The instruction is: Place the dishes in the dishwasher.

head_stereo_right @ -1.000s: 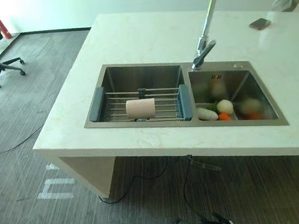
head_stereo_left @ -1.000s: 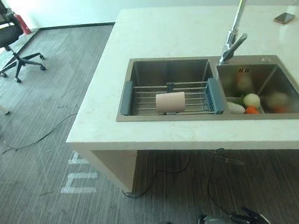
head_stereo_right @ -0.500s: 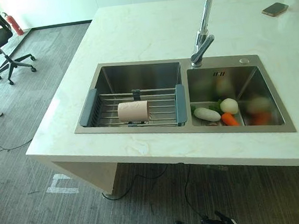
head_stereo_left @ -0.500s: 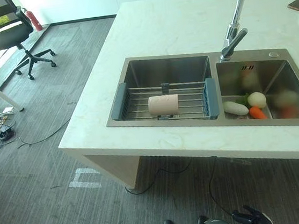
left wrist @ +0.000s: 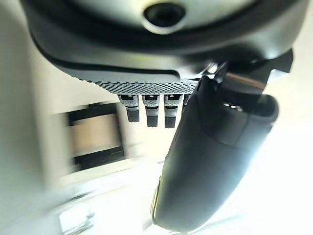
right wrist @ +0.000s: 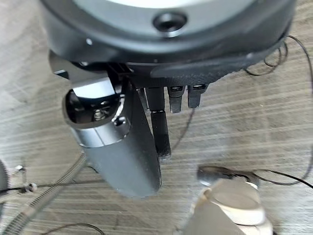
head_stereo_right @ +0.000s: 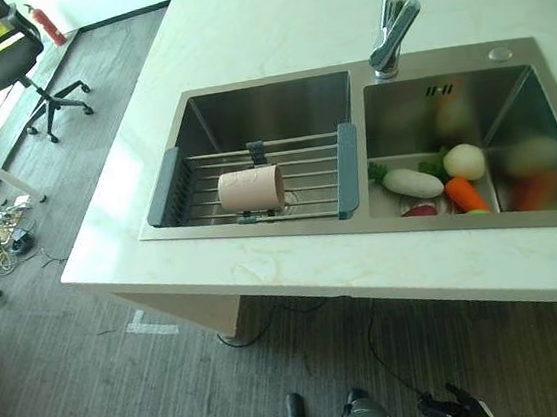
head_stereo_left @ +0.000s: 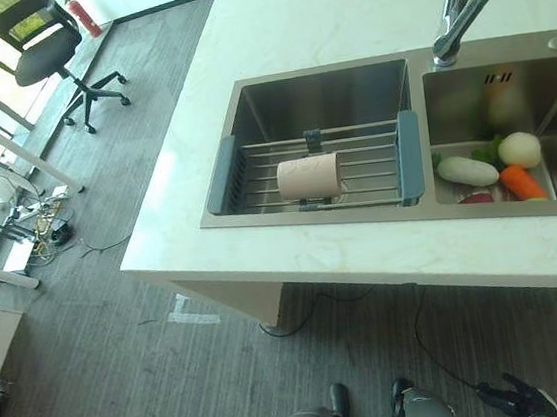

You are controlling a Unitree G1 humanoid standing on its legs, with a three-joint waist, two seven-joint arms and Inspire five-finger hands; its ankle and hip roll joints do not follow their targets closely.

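Observation:
A pale pink cup (head_stereo_left: 307, 177) lies on its side on a wire rack (head_stereo_left: 365, 168) with grey-blue ends, set across the left basin of a steel double sink (head_stereo_right: 267, 104). The sink is let into a white stone counter (head_stereo_left: 317, 13). My left hand (left wrist: 215, 161) points sideways with straight fingers and holds nothing. In the right wrist view my right hand (right wrist: 127, 147) hangs above the grey carpet, fingers relaxed and empty. Both hands are far from the cup.
The right basin holds a white radish (head_stereo_right: 411, 182), a carrot (head_stereo_right: 466, 194) and a pale round vegetable (head_stereo_right: 463, 160). A tall faucet (head_stereo_left: 458, 17) stands behind the sink. On the carpet to the left are an office chair (head_stereo_left: 38, 45), a fire extinguisher (head_stereo_left: 83, 14) and loose cables (head_stereo_left: 27, 212).
The camera has moved: the sink now sits higher and further right in the picture, and more floor shows at the left. The cup and vegetables have not shifted.

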